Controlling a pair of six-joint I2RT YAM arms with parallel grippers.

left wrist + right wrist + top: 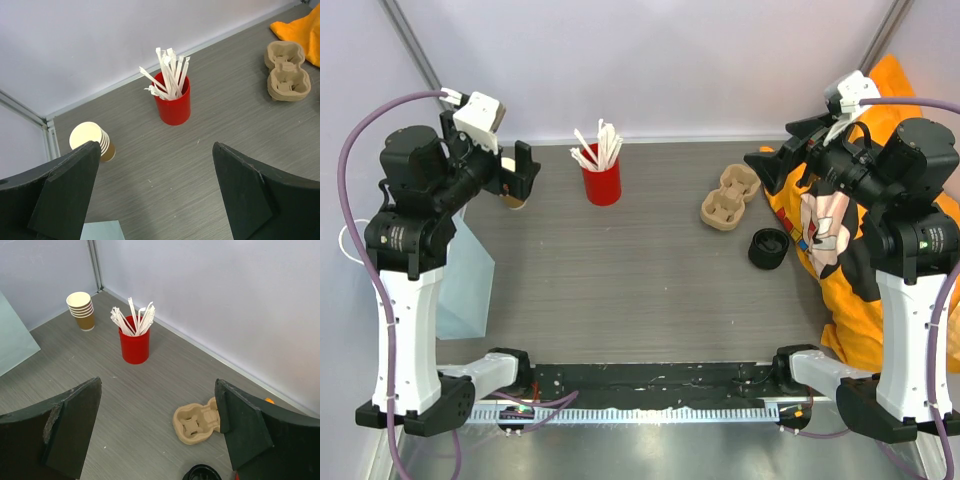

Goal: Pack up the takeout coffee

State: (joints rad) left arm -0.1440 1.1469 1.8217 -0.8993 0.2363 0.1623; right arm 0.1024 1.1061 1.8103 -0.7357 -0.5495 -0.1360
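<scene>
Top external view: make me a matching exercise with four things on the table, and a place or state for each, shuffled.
Things:
1 paper cup stack
2 red cup
3 cup carrier
4 black lid

Descriptions:
A holds white sticks
B far left corner
C lowest of the four in this view
D right of the red cup, wells empty

Pairs: 1-B, 2-A, 3-D, 4-C
</scene>
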